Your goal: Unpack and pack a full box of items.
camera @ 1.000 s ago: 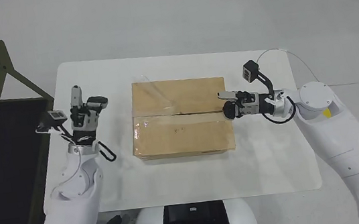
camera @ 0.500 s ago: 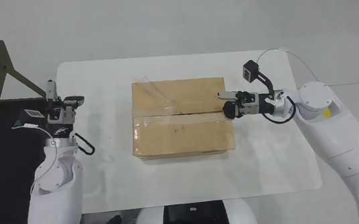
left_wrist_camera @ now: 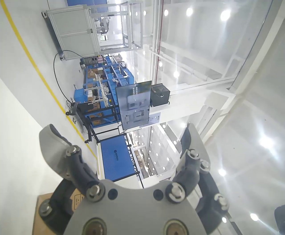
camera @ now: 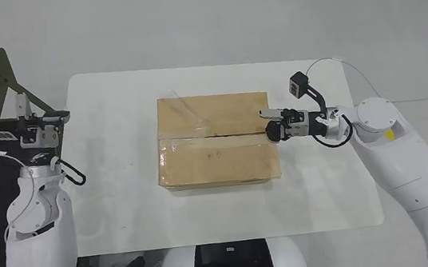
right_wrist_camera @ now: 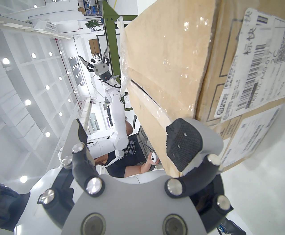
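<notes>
1. Top view: cardboard box [camera: 215,140], flaps shut, sits mid-table [camera: 127,209]. Right gripper [camera: 269,124] is at the box's 3 o'clock side. Left gripper [camera: 36,127] is out past the table's 9 o'clock edge, well apart from the box.
2. Left wrist view: fingers [left_wrist_camera: 53,142] spread wide, nothing between them.
3. Right wrist view: fingers [right_wrist_camera: 184,142] parted, holding nothing. One pad is at the box's end corner, possibly touching; unclear.

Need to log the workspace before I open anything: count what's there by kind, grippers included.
Cardboard box: 1
Clear tape strip, peeled up from the box top: 1
Grippers: 2, left gripper and right gripper, both open
Total: 4
</notes>
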`<state>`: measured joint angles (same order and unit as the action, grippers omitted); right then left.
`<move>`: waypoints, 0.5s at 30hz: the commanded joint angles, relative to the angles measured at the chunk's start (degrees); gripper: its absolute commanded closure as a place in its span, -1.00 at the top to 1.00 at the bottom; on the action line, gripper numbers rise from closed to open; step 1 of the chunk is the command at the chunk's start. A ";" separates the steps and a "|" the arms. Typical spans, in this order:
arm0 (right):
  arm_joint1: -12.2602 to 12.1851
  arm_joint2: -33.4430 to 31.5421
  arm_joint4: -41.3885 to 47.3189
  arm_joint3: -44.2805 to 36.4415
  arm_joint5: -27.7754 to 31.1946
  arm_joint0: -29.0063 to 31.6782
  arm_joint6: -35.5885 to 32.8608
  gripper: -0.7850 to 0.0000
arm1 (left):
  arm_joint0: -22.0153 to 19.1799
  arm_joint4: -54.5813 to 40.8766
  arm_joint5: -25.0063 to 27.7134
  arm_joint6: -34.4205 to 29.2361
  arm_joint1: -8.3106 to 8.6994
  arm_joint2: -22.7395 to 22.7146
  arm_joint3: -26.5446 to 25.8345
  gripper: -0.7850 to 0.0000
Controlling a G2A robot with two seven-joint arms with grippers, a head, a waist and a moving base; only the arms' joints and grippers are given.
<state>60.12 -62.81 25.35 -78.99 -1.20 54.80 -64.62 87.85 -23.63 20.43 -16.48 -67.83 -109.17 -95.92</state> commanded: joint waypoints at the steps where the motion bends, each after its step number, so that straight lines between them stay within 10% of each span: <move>1: 0.00 0.00 0.00 0.00 0.00 0.00 0.00 1.00 | -0.20 -0.09 -0.58 -0.62 0.08 -0.45 -0.20 1.00; 15: 0.00 0.00 0.00 0.00 0.00 0.00 0.00 1.00 | -0.35 -0.89 -1.22 -1.88 0.13 -0.48 -0.42 1.00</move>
<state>60.12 -62.81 25.35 -78.99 -1.20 54.80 -64.62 87.50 -24.52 19.22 -18.36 -67.70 -109.65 -96.33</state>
